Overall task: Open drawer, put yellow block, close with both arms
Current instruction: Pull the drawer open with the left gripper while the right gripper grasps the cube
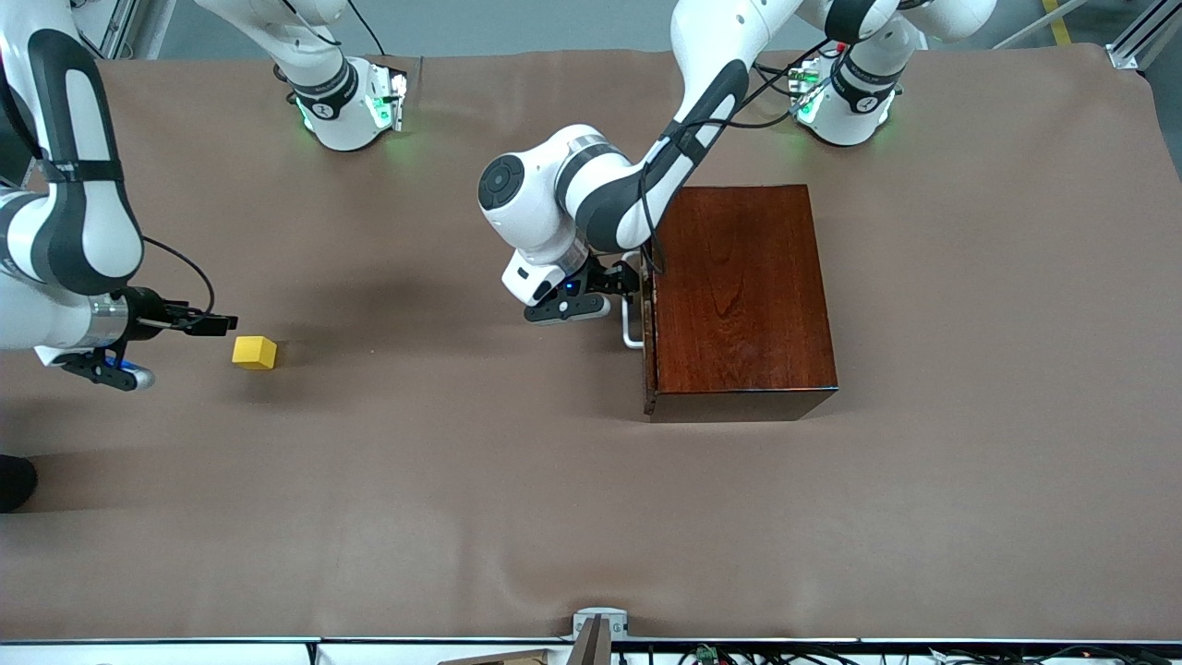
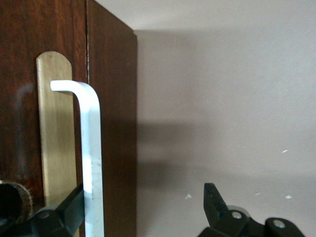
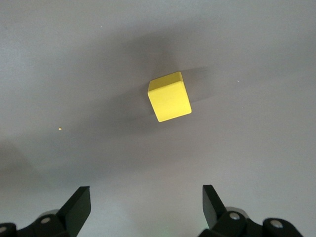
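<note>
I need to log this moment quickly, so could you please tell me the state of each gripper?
Left gripper: open, fingers around the drawer's white handle, not clamped.
Right gripper: open, empty, well above the counter, short of the yellow block.

- You have the box (image 1: 743, 296) on the counter (image 1: 554, 517), toward the left arm's end, its drawer (image 1: 649, 314) shut and facing the right arm's end.
- Your left claw (image 1: 621, 282) sits at the drawer's handle (image 1: 632, 325), fingers spread, the bar between them.
- The yellow block (image 1: 254, 352) lies on the counter toward the right arm's end, well apart from the box.
- Your right claw (image 1: 214, 323) hangs well above the counter, short of the block, fingers apart.
</note>
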